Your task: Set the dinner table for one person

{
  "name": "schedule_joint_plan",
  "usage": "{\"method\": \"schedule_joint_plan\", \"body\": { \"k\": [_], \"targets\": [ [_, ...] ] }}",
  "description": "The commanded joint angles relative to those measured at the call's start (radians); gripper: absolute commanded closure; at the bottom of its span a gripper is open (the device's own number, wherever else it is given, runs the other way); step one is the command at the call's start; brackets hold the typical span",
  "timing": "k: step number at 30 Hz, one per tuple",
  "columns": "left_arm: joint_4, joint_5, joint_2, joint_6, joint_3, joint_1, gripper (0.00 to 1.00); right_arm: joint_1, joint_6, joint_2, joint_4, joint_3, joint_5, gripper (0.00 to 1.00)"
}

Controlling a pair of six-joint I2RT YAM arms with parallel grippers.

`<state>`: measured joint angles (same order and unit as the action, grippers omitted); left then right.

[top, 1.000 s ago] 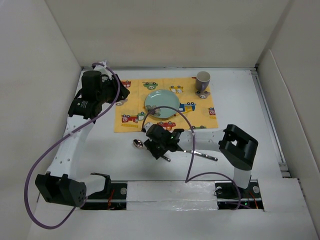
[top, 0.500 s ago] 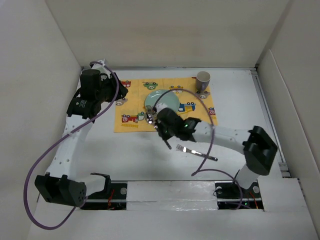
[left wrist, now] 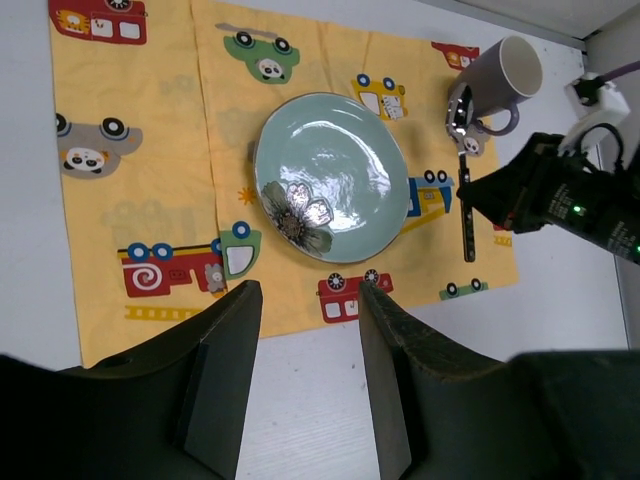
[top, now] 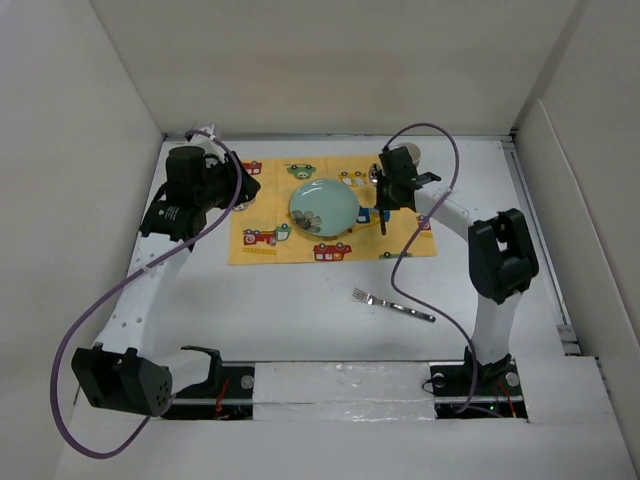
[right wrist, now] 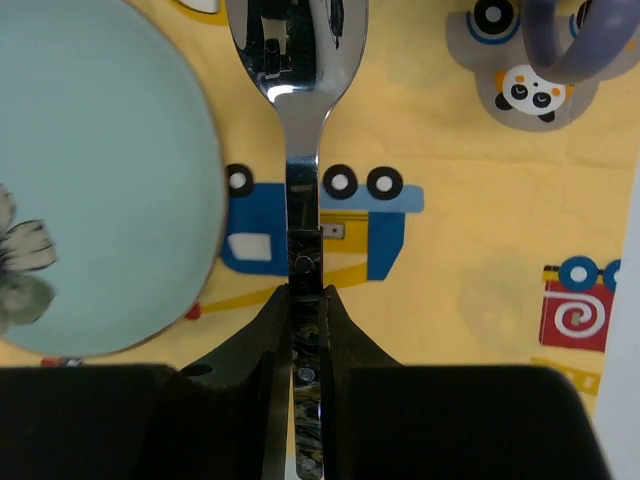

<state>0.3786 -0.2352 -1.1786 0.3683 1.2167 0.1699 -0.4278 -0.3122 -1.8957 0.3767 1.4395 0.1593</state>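
The white dinner table (top: 300,310) carries a yellow placemat (top: 262,215) printed with cartoon cars. A teal plate (top: 324,207) with a flower sits mid-mat. A grey-purple mug (top: 408,155) stands at the mat's far right corner. My right gripper (top: 388,200) is shut on a spoon (right wrist: 300,150) by its dark handle. It holds the spoon over the mat between the plate (right wrist: 90,180) and the mug (right wrist: 580,40), with the bowl pointing away. A fork (top: 393,304) lies on the bare table in front of the mat. My left gripper (left wrist: 305,300) is open and empty, high above the mat's left side.
White walls enclose the table at the back and on both sides. The left wrist view shows the plate (left wrist: 330,175), the mug (left wrist: 505,75), the spoon (left wrist: 463,150) and the right gripper (left wrist: 478,192) from above. Purple cables loop over both arms.
My right gripper has carried the spoon from the bare table in front of the mat, across the plate's near edge, to the mat's right side beside the mug. The left arm has barely moved.
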Motion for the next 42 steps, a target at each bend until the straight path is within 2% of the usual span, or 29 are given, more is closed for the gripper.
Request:
{"method": "schedule_joint_plan", "body": {
  "k": [1,8,9,10,13,18,19,22,24,25,27,31,32,33,34,35,36,38,42],
  "targets": [
    [-0.079,-0.019,0.005,0.001,-0.002,0.000,0.60,0.024,0.016,-0.046,-0.001,0.105,-0.024,1.00],
    [-0.086,-0.023,-0.032,-0.008,-0.008,0.000,0.60,0.058,0.018,-0.197,0.062,0.205,-0.027,0.98],
    [-0.078,-0.021,-0.035,-0.011,-0.008,0.000,0.60,0.058,0.018,-0.204,0.064,0.208,-0.033,0.94],
    [-0.075,-0.018,-0.038,-0.015,-0.006,0.000,0.60,0.058,0.013,-0.210,0.062,0.210,-0.037,0.85],
    [-0.067,-0.018,-0.047,-0.020,-0.006,0.000,0.60,0.058,0.007,-0.213,0.065,0.206,-0.029,0.71],
    [-0.064,-0.035,-0.059,-0.020,-0.008,0.000,0.60,0.058,-0.011,-0.151,0.093,0.176,-0.018,0.62],
    [-0.063,-0.039,-0.061,-0.019,-0.002,0.000,0.60,0.058,-0.019,-0.120,0.093,0.156,-0.014,0.55],
    [-0.063,-0.042,-0.059,-0.017,-0.002,0.000,0.60,0.049,-0.013,0.042,0.077,0.020,-0.036,0.50],
    [-0.063,-0.055,-0.058,-0.017,-0.003,0.000,0.60,0.038,-0.013,0.165,0.105,-0.101,-0.096,0.52],
    [-0.063,-0.056,-0.058,-0.016,-0.006,0.000,0.59,0.026,-0.024,0.205,0.120,-0.150,-0.115,0.74],
    [-0.063,-0.059,-0.053,-0.012,-0.011,0.000,0.60,0.011,-0.047,0.327,0.159,-0.306,-0.139,1.00],
    [-0.063,-0.059,-0.044,-0.011,-0.029,0.000,0.59,-0.032,-0.141,0.511,0.252,-0.505,-0.144,1.00],
    [-0.061,-0.062,-0.046,-0.011,-0.031,0.000,0.60,-0.052,-0.154,0.529,0.305,-0.528,-0.139,0.98],
    [-0.060,-0.065,-0.047,-0.011,-0.032,0.000,0.60,-0.077,-0.178,0.547,0.323,-0.545,-0.127,0.90],
    [-0.060,-0.065,-0.049,-0.012,-0.036,0.000,0.60,-0.116,-0.211,0.572,0.330,-0.542,-0.106,0.64],
    [-0.060,-0.064,-0.052,-0.012,-0.037,0.000,0.60,-0.176,-0.228,0.567,0.365,-0.522,-0.103,0.51],
    [-0.055,-0.065,-0.052,-0.014,-0.037,0.000,0.60,-0.186,-0.238,0.551,0.401,-0.499,-0.093,0.44],
    [-0.053,-0.064,-0.047,-0.014,-0.037,0.000,0.60,-0.196,-0.228,0.462,0.506,-0.438,-0.133,0.39],
    [-0.052,-0.059,-0.035,-0.015,-0.039,0.000,0.60,-0.247,-0.203,0.386,0.614,-0.393,-0.053,0.33]
  ]
}}
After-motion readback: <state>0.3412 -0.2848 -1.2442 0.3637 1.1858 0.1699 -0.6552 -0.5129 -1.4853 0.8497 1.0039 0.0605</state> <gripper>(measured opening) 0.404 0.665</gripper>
